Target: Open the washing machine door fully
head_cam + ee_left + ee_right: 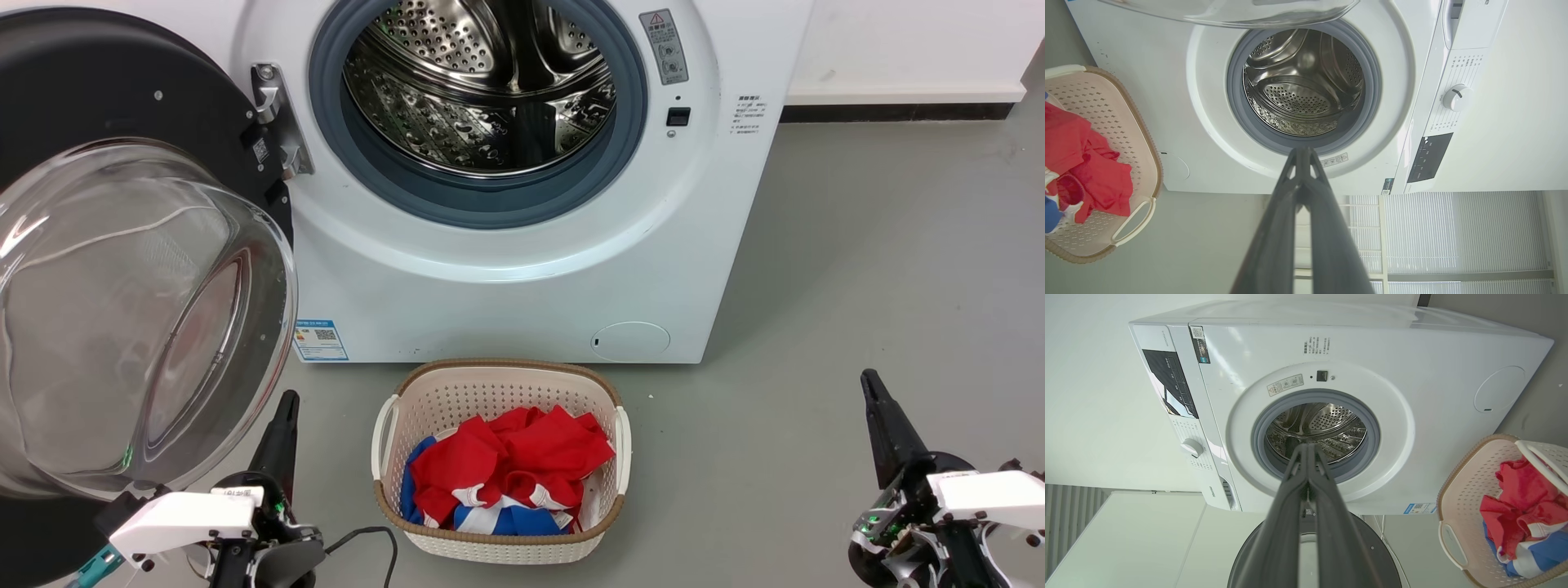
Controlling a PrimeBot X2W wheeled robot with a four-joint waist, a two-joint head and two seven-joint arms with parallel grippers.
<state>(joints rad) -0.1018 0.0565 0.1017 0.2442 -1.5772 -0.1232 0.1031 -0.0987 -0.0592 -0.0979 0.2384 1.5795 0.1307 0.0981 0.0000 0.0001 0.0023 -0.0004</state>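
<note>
The washing machine door [122, 82] stands swung out to the left on its metal hinge [273, 122]. Its clear glass bowl [122, 310] bulges toward me, and the steel drum opening [478, 90] is uncovered. My left gripper [288, 400] is shut and empty, its tip just below and right of the bowl's lower edge. My right gripper [869, 380] is shut and empty over the floor at the lower right, far from the door. The left wrist view has the shut left gripper [1302, 152] and the bowl [1229, 10] at the top. The right wrist view shows the shut right gripper [1306, 447] and the door's black rim [1372, 555].
A cream laundry basket [392, 425] holding red and blue clothes [514, 457] sits on the grey floor right in front of the machine, between my two arms. A white wall with a dark skirting runs behind the machine on the right. A black cable lies beside the basket.
</note>
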